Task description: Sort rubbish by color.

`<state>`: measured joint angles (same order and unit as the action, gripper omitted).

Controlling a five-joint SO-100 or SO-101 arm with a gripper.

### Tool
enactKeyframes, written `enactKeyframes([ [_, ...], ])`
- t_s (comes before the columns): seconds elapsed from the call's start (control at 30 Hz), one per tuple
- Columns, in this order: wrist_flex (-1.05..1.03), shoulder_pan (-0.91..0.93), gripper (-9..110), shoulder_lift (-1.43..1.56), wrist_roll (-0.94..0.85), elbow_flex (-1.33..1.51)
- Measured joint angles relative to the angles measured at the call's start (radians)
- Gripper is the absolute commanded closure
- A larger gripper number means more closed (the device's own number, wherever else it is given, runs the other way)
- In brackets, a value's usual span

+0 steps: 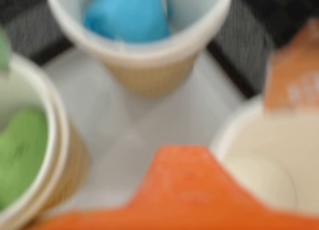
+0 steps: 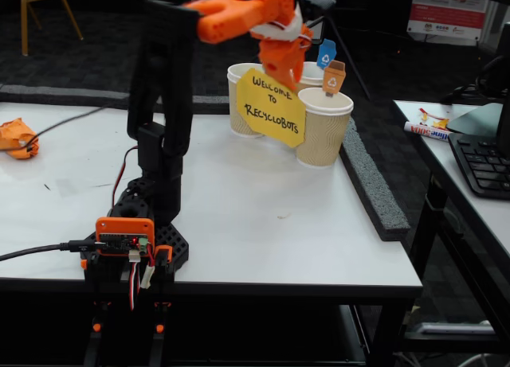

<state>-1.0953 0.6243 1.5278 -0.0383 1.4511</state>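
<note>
The wrist view is blurred. A light blue wad (image 1: pixel 127 14) lies inside the paper cup (image 1: pixel 149 65) at the top. A green wad (image 1: pixel 20 152) lies in the cup (image 1: pixel 60 155) at the left. The cup at the right (image 1: pixel 239 135), carrying an orange tag (image 1: pixel 294 70), holds nothing. One orange finger (image 1: pixel 182 185) of the gripper pokes in from the bottom edge with nothing on it. In the fixed view the gripper (image 2: pixel 284 72) hangs over the cluster of three cups (image 2: pixel 325 128). An orange wad (image 2: pixel 16 136) lies on the table far to the left.
A yellow "Welcome to Recyclobots" sign (image 2: pixel 271 104) leans on the front of the cups. Blue (image 2: pixel 327 54) and orange (image 2: pixel 333 78) tags stick up from them. The arm's base (image 2: pixel 131 240) stands at the table's front edge. A grey foam strip (image 2: pixel 370 184) runs along the right edge.
</note>
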Motion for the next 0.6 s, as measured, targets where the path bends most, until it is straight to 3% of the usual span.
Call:
enactKeyframes([
  [0.27,0.0,0.0,101,0.528,0.0,0.348],
  [0.6,-0.075,0.0,101,1.127,0.0,0.451],
])
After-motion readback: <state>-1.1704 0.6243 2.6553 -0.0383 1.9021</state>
